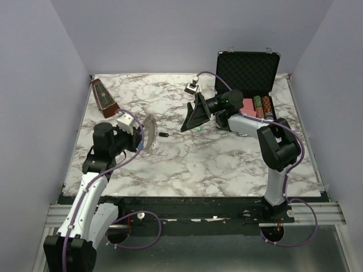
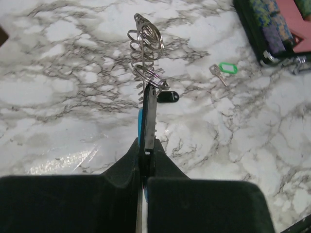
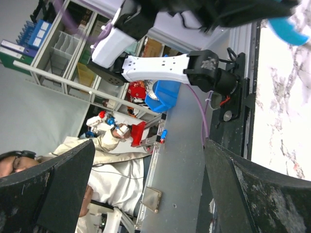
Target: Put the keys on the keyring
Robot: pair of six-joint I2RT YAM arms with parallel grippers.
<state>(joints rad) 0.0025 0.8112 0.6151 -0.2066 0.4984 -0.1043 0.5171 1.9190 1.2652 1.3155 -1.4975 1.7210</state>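
The keyring stands edge-on, a stack of silvery wire loops above a light blue section. My left gripper is shut on it and holds it upright over the marble, left of centre. A black-headed key lies on the table just past the ring. Farther right lies a green-headed key. My right gripper hovers open over the table's middle, turned sideways, above the green key. In the right wrist view its fingers stand wide apart with nothing between them.
An open black case with poker chips stands at the back right. A brown metronome stands at the back left. The small white-and-black object behind the right gripper is its own wrist camera. The marble table is walled on three sides.
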